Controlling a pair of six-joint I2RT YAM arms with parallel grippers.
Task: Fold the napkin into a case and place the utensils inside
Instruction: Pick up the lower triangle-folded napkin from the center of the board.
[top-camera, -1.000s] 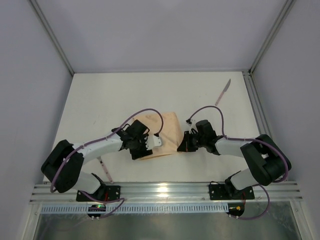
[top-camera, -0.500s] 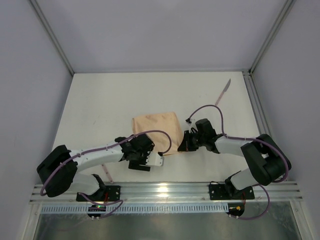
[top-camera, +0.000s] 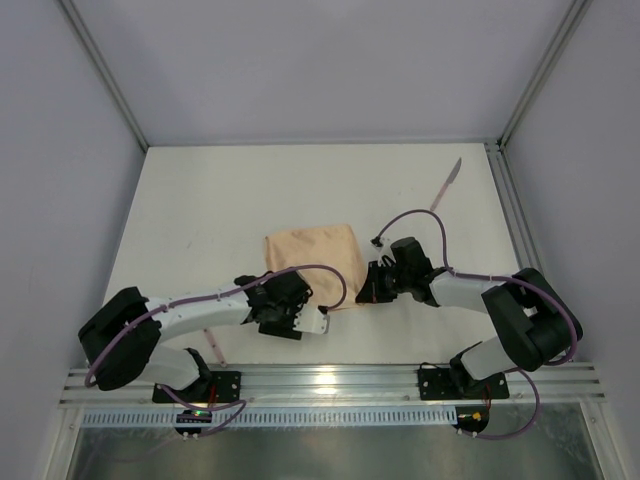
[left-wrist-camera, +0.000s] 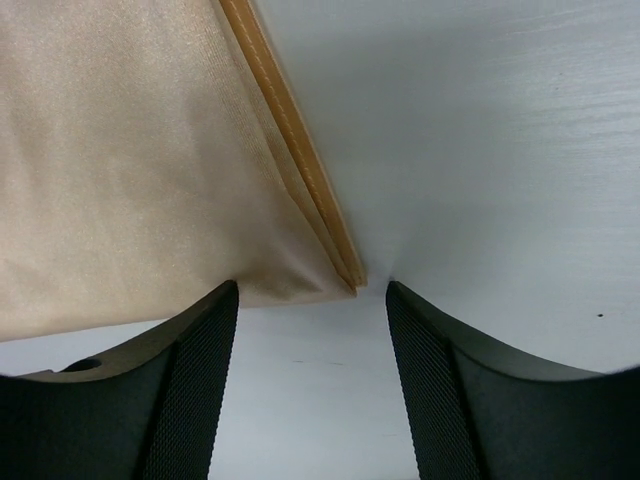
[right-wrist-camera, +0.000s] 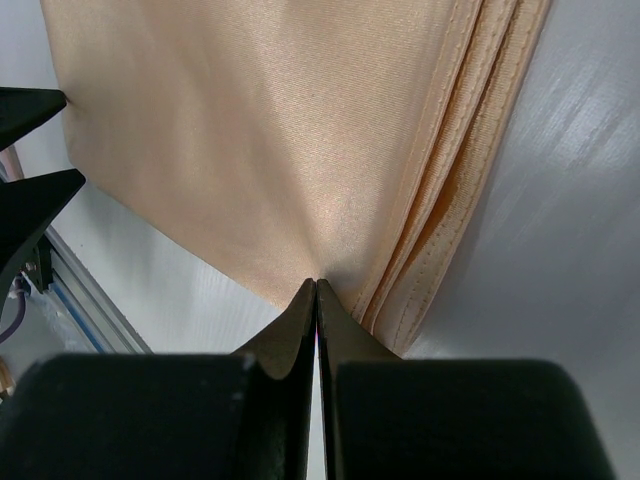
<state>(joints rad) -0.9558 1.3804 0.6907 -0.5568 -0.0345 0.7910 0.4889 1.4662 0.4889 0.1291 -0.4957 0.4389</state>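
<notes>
Left hand (left-wrist-camera: 310, 295) open, empty, astride the napkin (left-wrist-camera: 130, 150) corner; right hand (right-wrist-camera: 317, 287) shut. I risk grabbing only one layer.

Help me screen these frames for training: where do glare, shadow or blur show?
Top external: bright glare on the metal rail, scene otherwise evenly lit. Left wrist: napkin hem sharp, soft shadow on the table by its corner. Right wrist: strong sheen across the napkin, streaky glare on the table.

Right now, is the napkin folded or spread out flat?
Folded. The napkin lies as a compact rectangle on the table, and the right wrist view shows several hemmed layers stacked along one edge.
</notes>
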